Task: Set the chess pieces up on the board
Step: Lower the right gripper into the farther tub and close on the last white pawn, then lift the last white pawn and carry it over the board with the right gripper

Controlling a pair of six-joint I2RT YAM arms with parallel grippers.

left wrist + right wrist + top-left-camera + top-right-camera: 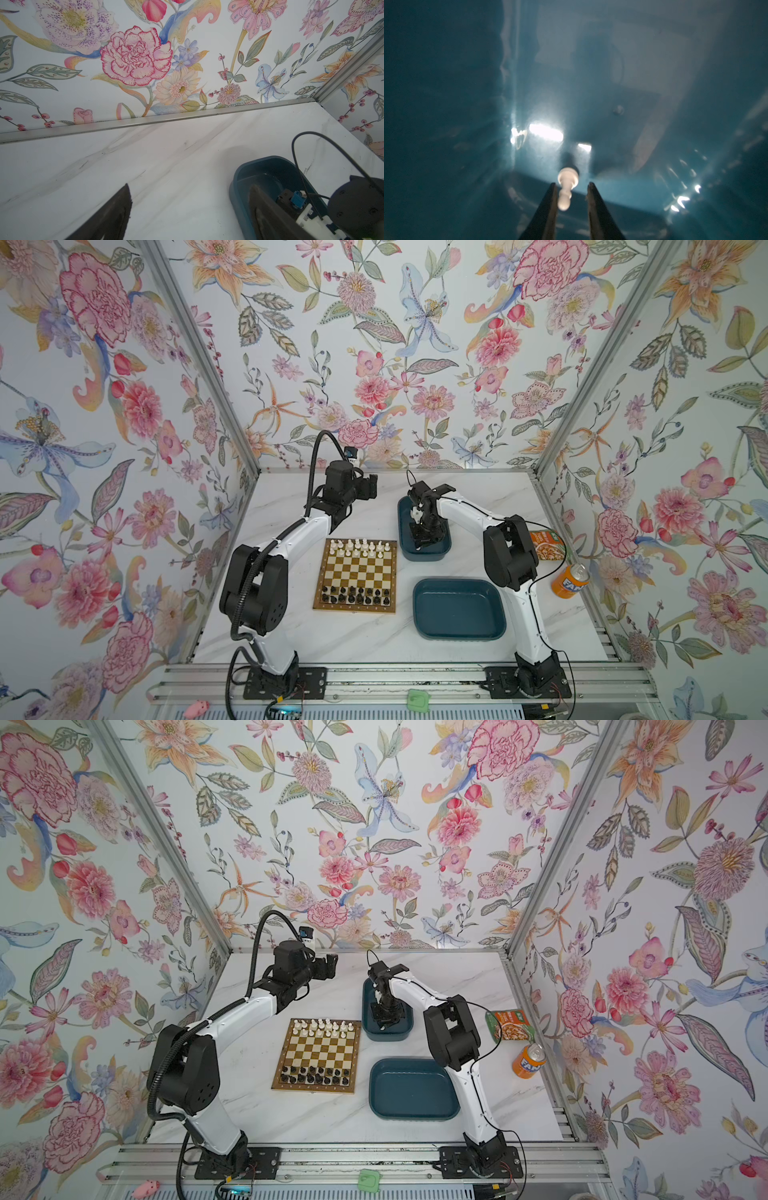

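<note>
Here, tub [446, 93] walls enclose right gripper [572, 185], white piece [565, 188]

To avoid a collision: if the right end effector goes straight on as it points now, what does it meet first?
Probably the white piece between the fingers of the right end effector, then the tub floor; depth is unclear.

A dark teal rounded-rectangular plastic tub [457, 610] sits on the white marble-patterned tabletop [478, 493], with a second matching tub [428, 556] near it, farther back. By the right floral-papered wall [685, 448], an orange soda can [570, 581] stands near a green-and-orange food pouch [546, 547].
</note>
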